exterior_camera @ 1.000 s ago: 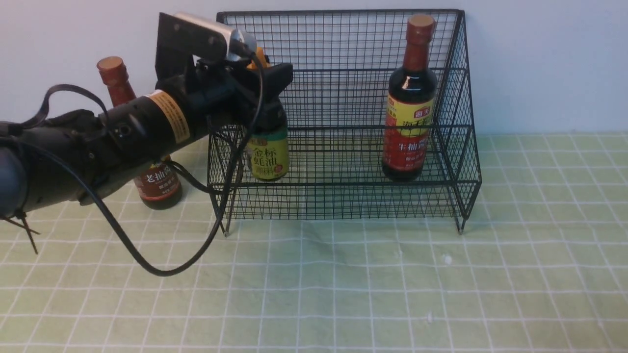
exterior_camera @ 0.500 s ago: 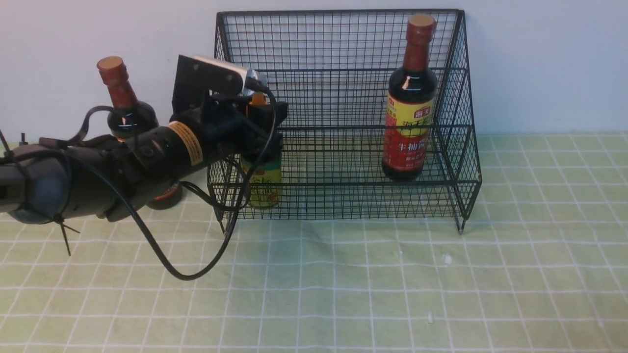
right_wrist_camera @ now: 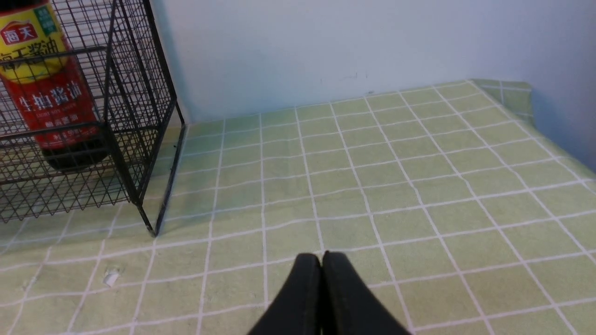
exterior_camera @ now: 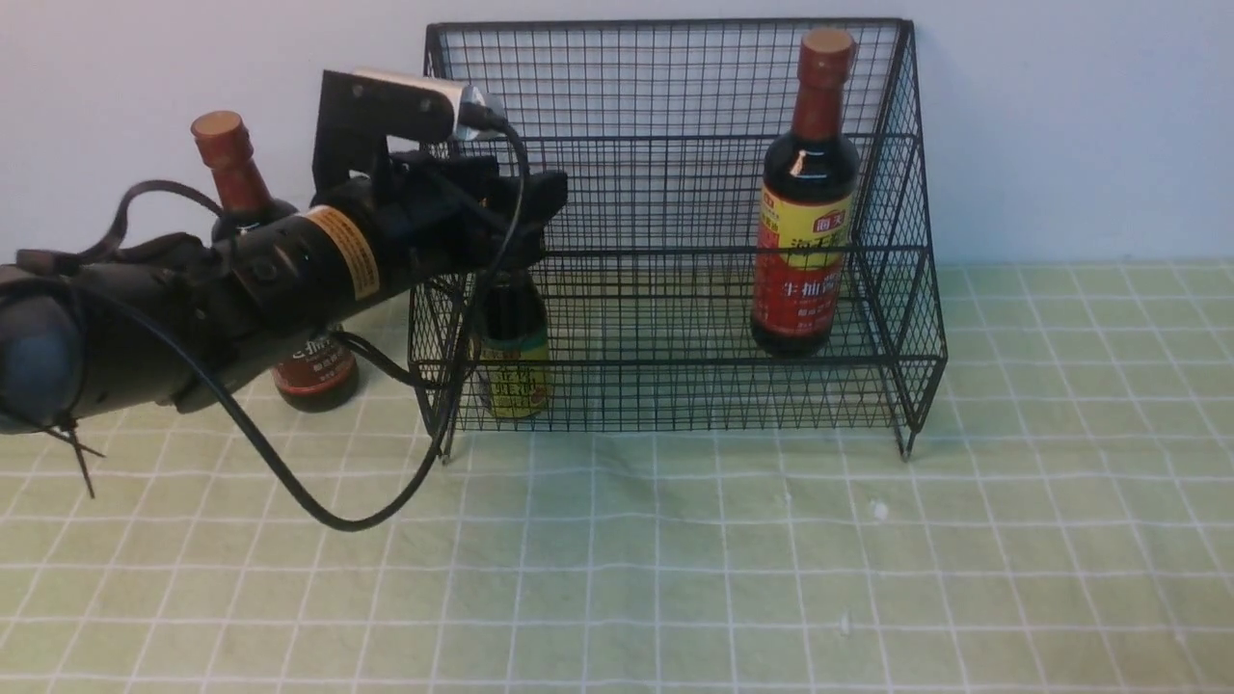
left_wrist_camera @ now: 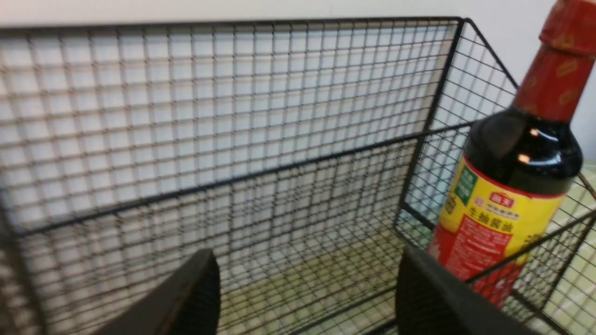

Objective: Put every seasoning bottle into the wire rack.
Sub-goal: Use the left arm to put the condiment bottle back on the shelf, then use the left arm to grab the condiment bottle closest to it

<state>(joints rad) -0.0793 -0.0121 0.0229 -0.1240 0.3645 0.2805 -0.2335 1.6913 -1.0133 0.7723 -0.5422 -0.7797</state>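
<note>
The left gripper hovered inside the left end of the black wire rack, its jaws spread wide and released, nothing between them. Directly beneath it, the short bottle with the yellow label stood upright in the rack's low front tier, apart from the fingers. 1 tall bottle with a yellow-and-red label stood upright toward the rack's right end. The other tall bottle with a brown-red cap stood outside, on the green checked tablecloth just left of the rack, partly hidden behind the left arm. The right gripper was clenched shut, empty, above bare cloth
</note>
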